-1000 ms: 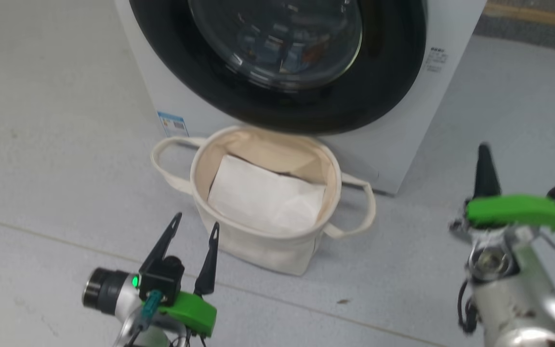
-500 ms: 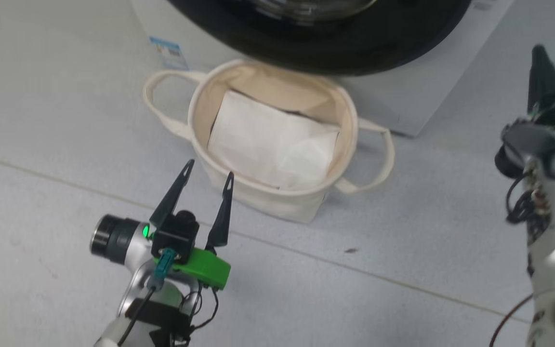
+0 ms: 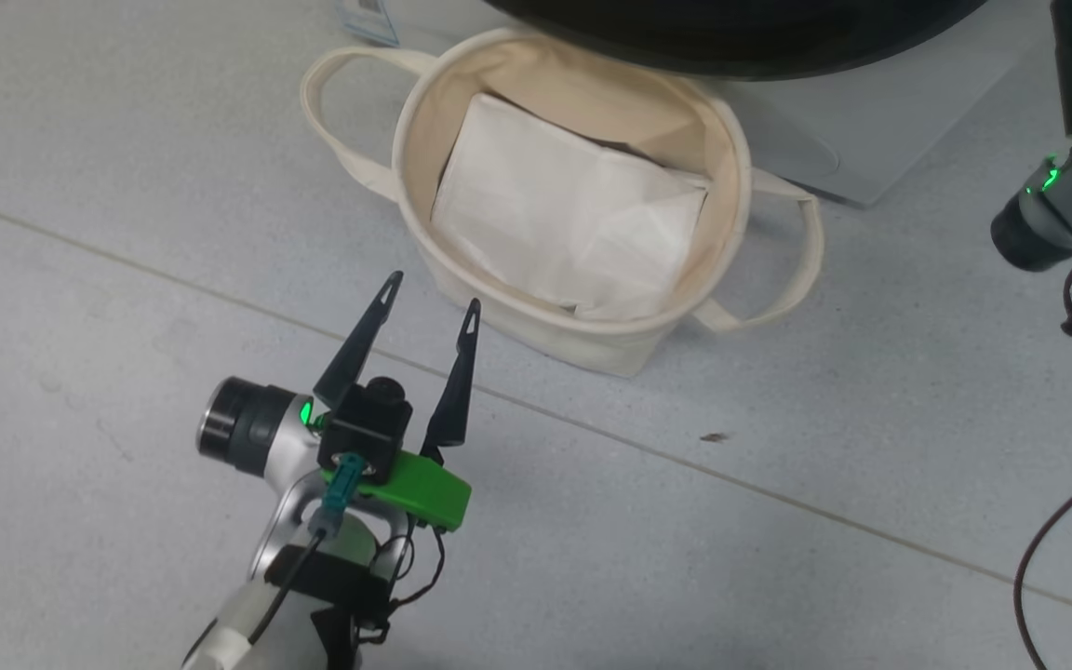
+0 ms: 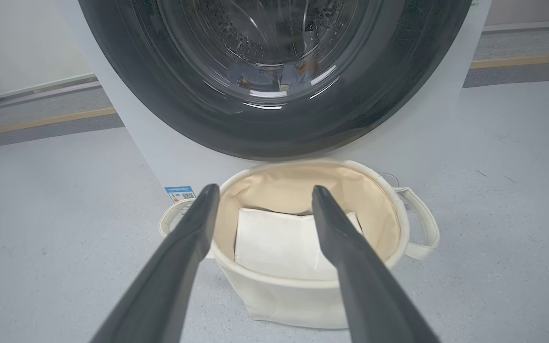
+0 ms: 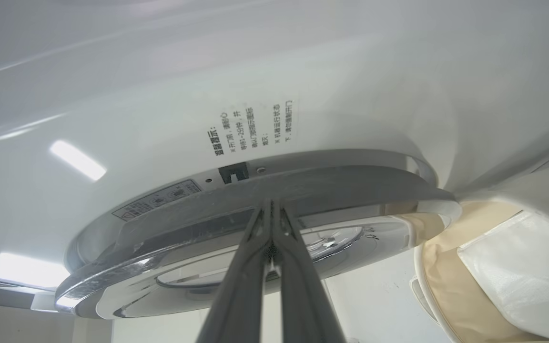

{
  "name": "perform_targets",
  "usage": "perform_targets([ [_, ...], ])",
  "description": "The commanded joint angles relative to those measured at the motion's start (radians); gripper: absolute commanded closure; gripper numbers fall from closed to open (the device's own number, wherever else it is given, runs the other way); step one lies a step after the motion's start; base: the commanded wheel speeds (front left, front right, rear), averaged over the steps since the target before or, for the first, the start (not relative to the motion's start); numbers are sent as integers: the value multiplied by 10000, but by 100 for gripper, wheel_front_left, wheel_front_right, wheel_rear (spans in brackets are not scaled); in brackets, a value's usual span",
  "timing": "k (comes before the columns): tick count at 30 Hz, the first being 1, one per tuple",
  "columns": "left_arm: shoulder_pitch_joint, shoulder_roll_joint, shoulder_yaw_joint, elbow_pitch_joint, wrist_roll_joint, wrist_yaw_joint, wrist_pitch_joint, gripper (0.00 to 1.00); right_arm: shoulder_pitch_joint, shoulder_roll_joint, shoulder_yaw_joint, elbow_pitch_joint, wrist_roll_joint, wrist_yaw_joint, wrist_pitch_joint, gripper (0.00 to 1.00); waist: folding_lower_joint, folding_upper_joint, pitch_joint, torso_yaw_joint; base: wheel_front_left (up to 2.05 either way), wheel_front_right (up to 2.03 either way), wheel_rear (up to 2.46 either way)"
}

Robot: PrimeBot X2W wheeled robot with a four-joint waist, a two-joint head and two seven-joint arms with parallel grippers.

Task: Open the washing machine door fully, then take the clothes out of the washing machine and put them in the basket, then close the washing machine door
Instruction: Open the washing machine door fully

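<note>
1. Lower left of the head view: the left gripper (image 3: 434, 290) hangs over the grey floor (image 3: 127, 186); fingers spread wide, nothing between them; it points at the basket's near wall and stands apart from it.
2. Centre: the basket (image 3: 592, 340) stands on the floor just in front of the washing machine (image 4: 184, 162), under the door's lower rim; a plain white folded sheet (image 3: 573, 209) lies inside; no clothes in it yet.
3. Above that: the washing machine door (image 4: 274, 128) is not swung out; the right wrist view shows a narrow gap at its edge with a latch slot (image 5: 233, 172) exposed, so I judge it cracked at most. A blue-and-orange shape behind the glass is likely the clothes (image 4: 274, 78), inside the drum; glare makes that unsure.
4. Right: the right gripper (image 5: 270, 205) is pinched closed on nothing; its tips sit at the door's edge, by that gap.
5. Step in hand: the first one, opening the door. For the next move, as I read it, you need the closed tips worked behind the rim, then a pull along the door's arc until it stands fully open; watch for slip on the glossy rim; hold the left arm off the basket until the drum is reachable.
</note>
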Motion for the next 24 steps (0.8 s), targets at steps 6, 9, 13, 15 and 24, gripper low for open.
perform_targets([
  [6,-345,29,45,-148,40,115,-160,0,-865,-273,-152,-90,306,2,233,100,0,0,346,165,0,0,0],
  [9,-387,-5,-64,-94,58,147,-190,0,-1071,-366,-193,-31,321,2,271,100,0,0,510,256,0,0,0],
  [13,-495,-32,-98,-110,14,196,-223,0,-1417,-404,-207,207,382,2,422,100,0,0,786,348,0,0,0],
  [15,-573,-28,-89,-153,7,228,-237,0,-1622,-393,-78,451,322,2,589,100,0,0,944,390,0,0,0],
  [24,-693,-80,-200,-83,-124,264,-282,0,-2190,-296,251,1184,178,2,1166,100,0,0,1079,659,0,0,0],
])
